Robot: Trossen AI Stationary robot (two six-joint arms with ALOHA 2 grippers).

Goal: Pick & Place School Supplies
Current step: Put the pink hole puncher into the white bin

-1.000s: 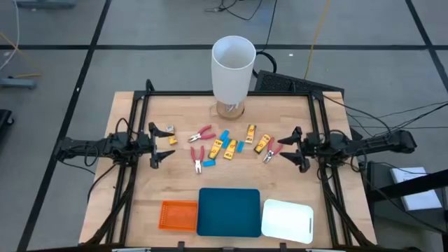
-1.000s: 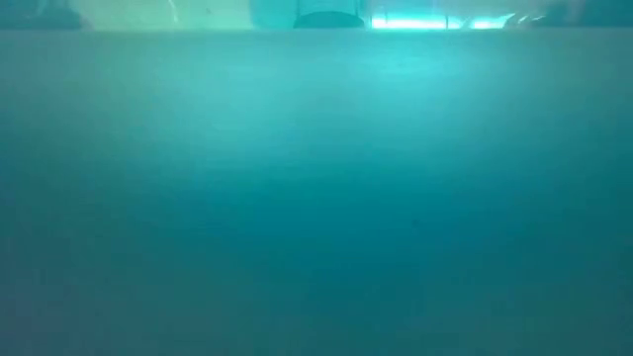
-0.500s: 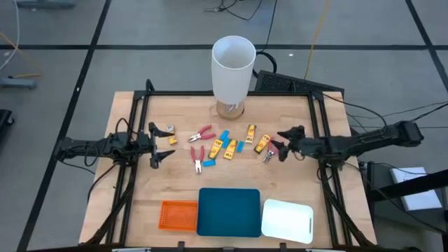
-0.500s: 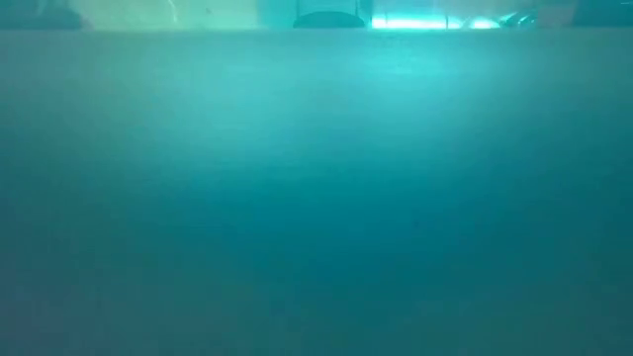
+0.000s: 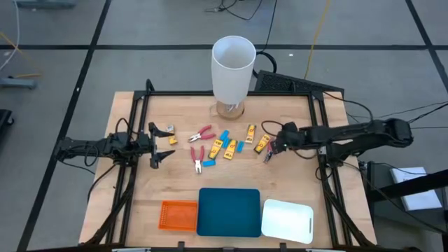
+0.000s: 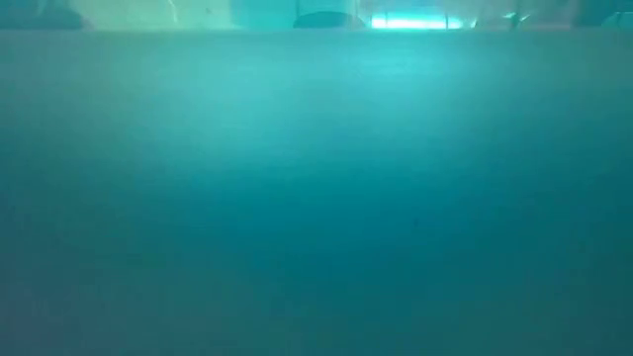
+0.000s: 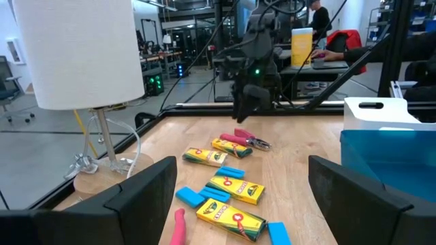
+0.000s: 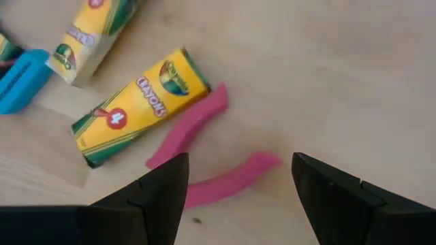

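Nothing is placed yet: the supplies lie mid-tabletop, trays bare, while the right gripper hovers, fingers spread, over pink-handled pliers; the left gripper waits, spread.

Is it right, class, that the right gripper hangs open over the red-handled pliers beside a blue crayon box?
Not quite. The right wrist view shows the right gripper open over the red-handled pliers, but the crayon box beside them is yellow, not blue.
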